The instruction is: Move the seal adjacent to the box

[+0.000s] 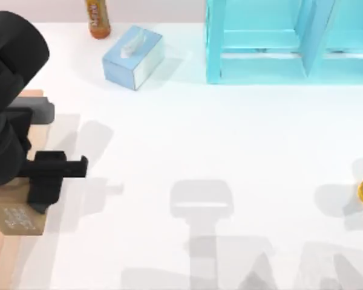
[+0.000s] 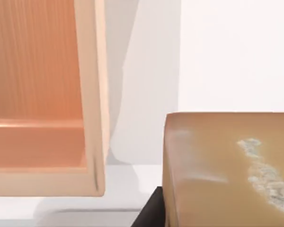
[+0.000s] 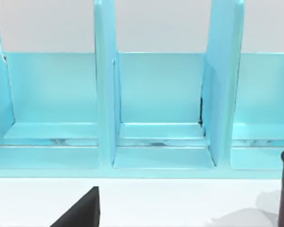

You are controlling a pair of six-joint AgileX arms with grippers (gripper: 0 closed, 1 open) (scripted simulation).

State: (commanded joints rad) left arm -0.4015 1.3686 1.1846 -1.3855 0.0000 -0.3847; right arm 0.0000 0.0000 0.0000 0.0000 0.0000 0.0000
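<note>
Overhead view; wrist views near box (image 2: 92,94), shelf (image 3: 156,94).

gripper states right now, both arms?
Left gripper: shut on the seal, at the table's left edge beside the box.
Right gripper: cannot be told; that arm's camera faces the turquoise shelf.
</note>
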